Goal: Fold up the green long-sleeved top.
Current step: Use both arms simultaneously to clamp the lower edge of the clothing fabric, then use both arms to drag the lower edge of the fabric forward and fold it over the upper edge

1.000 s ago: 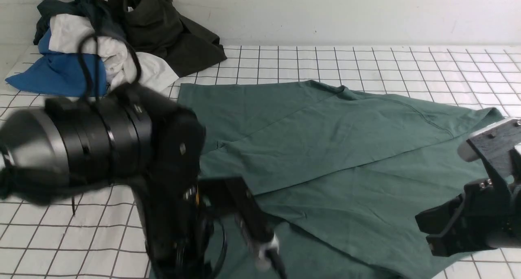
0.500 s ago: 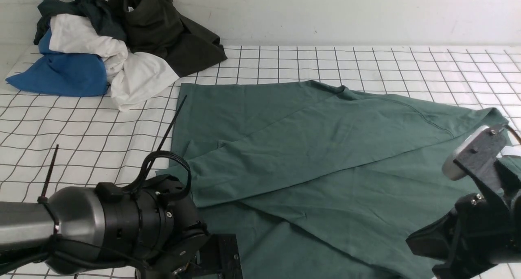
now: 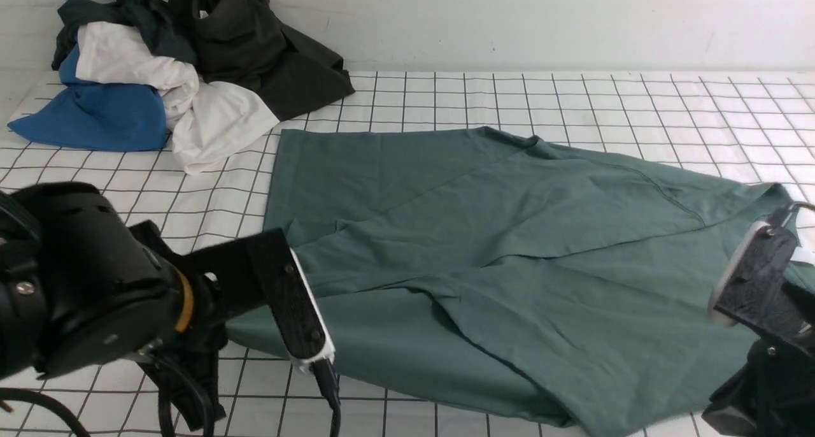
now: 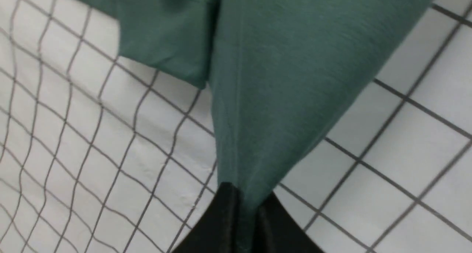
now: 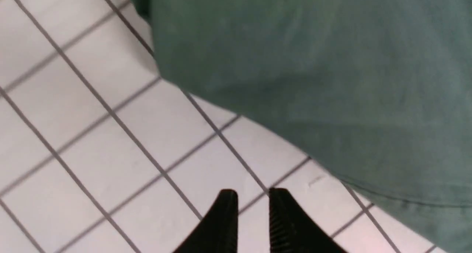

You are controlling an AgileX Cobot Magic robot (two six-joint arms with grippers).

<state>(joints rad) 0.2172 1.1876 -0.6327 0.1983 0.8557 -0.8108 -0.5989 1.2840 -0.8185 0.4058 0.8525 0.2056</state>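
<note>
The green long-sleeved top lies spread and partly folded over itself on the middle of the gridded table. My left gripper is shut on a bunched edge of the top, and the cloth runs taut away from the jaws. In the front view the left arm fills the near left corner beside the top's near left edge. My right gripper stands open over bare table with nothing between its fingers, a short way from the top's hem. The right arm sits at the near right edge.
A pile of blue, white and dark garments lies at the back left against the wall. The white gridded table cover shows bare behind and to the right of the top. The left arm's cable hangs near the front edge.
My left arm swung from the middle front to the near left, and its gripper shut on the top's edge. The right gripper opened and dropped lower at the right. The top's near fold shifted.
</note>
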